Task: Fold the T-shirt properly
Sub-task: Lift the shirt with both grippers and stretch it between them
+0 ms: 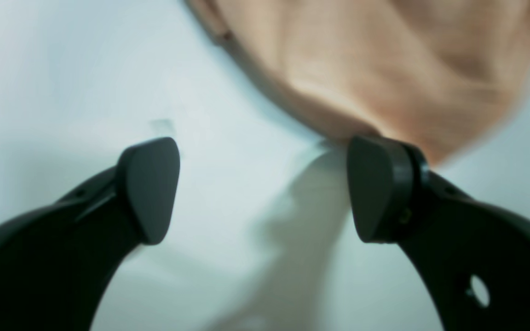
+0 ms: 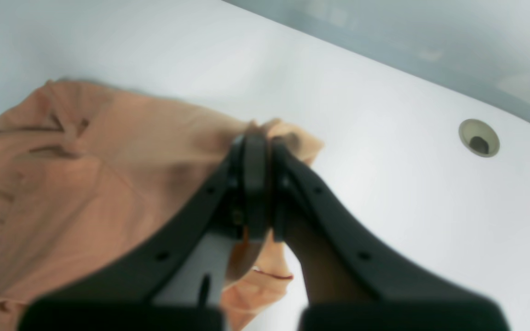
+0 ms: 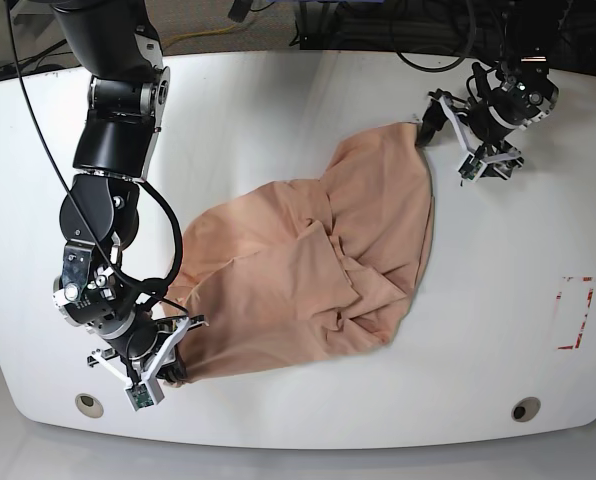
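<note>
Right gripper [image 2: 260, 151] pinched tight on shirt [image 3: 318, 270] corner; cloth bunched, pads hidden in folds. Soft peach cotton, rumpled, sprawls across white table [image 3: 278, 110] between grippers. Left gripper [image 1: 262, 188] spread wide, holds nothing; shirt edge, blurred, just beyond its tips.

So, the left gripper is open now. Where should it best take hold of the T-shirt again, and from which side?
Probably the far corner of the T-shirt, the tip beside the open left gripper. That corner tapers to a narrow point lying on the white table, with bare table beyond it, so coming from the table side lets the jaws straddle its edge. The right gripper pinches the opposite corner.
</note>
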